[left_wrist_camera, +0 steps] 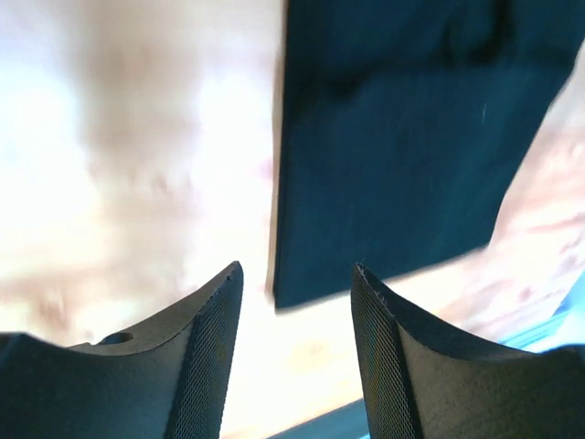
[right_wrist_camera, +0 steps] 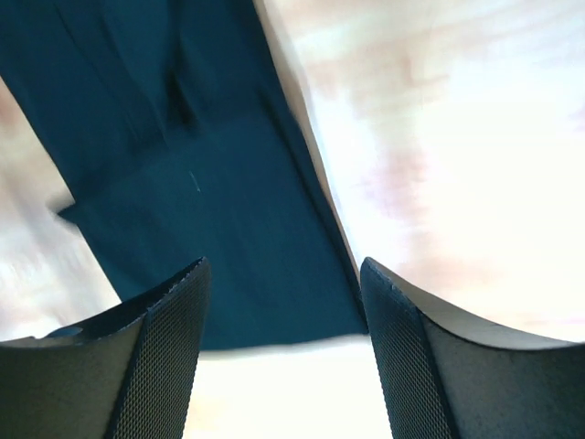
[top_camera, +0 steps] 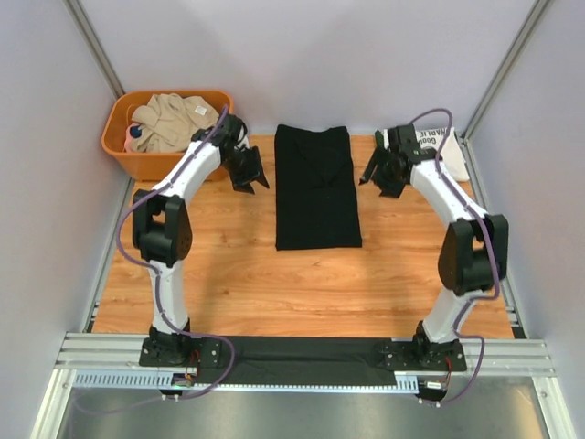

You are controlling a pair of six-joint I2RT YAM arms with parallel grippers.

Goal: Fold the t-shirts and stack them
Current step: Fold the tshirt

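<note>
Left gripper [left_wrist_camera: 297, 267], right gripper [right_wrist_camera: 284, 262] agape — black t-shirt [top_camera: 317, 187] between

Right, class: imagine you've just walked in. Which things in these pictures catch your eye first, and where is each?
A black t-shirt, folded into a long rectangle, lies in the middle of the wooden table. The left claw and right claw flank it, both open and holding nothing. An orange basket of beige clothes fills the far-left corner.
</note>
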